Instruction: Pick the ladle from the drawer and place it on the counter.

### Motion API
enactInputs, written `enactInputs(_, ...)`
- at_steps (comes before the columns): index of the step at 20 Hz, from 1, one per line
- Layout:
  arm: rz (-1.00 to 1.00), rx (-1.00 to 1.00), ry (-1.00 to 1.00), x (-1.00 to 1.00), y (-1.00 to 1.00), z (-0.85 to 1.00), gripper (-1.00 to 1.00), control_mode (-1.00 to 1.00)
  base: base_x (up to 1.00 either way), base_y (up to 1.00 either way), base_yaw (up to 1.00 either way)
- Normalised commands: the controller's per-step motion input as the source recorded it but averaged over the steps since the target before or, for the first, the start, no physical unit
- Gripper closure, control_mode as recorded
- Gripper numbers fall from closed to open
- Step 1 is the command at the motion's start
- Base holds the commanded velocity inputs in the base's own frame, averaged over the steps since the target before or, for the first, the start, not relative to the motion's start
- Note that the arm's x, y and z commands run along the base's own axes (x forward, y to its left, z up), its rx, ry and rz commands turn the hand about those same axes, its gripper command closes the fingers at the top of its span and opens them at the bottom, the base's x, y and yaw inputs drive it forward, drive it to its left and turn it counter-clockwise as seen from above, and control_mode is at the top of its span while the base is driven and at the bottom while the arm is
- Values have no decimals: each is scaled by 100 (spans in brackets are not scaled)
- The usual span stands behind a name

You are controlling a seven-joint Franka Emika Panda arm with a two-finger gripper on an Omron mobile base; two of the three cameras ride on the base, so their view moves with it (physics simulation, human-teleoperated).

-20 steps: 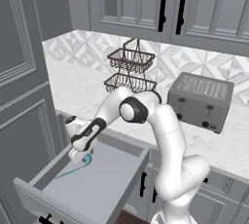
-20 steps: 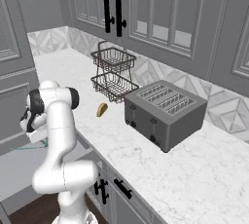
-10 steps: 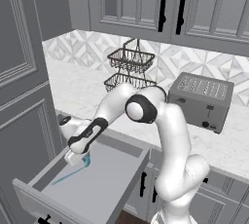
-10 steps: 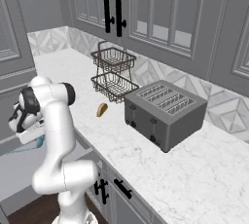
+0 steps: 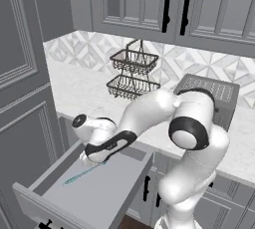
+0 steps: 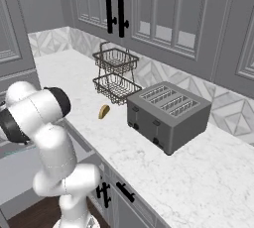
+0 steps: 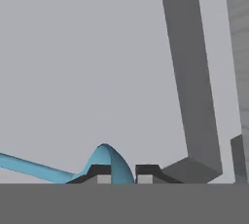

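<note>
The drawer [image 5: 102, 193] stands pulled out at the lower left, below the white marble counter [image 5: 84, 91]. The light-blue ladle [image 5: 79, 174] is held over its flat grey floor [image 7: 97, 72]. My gripper [image 5: 92, 162] reaches down into the drawer at the ladle's bowl end. In the hand view the rounded bowl [image 7: 108, 162] sits between my two dark fingertips [image 7: 146, 171], which press close on either side of it. The thin handle [image 7: 29, 166] runs off to the left. My gripper [image 7: 123, 173] is shut on the ladle's bowl.
A two-tier wire basket [image 6: 115, 73] and a grey toaster [image 6: 168, 115] stand on the counter [image 6: 163, 172], with a small yellow-brown lump [image 6: 103, 111] between them. The drawer's side wall [image 7: 189, 72] rises close beside my hand. Grey cabinets hang above.
The arm has bent and the hand has moved to the right with the ladle's bowl. The ladle has moved along with the hand.
</note>
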Motion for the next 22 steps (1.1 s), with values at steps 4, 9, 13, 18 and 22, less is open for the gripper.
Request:
enactInputs(4, 0, 8, -14, -3, -100, 100, 100, -100, 0, 0, 0)
enactInputs(9, -6, 12, 0, 0, -100, 100, 100, -100, 0, 0, 0)
enactInputs(13, -17, 12, 7, 1, -100, 84, 100, -100, 0, 0, 0)
enactInputs(18, -19, 11, 2, 4, -100, 61, 100, -100, 0, 0, 0)
enactInputs(22, -23, 2, -2, 42, -89, 4, 100, -100, 0, 0, 0)
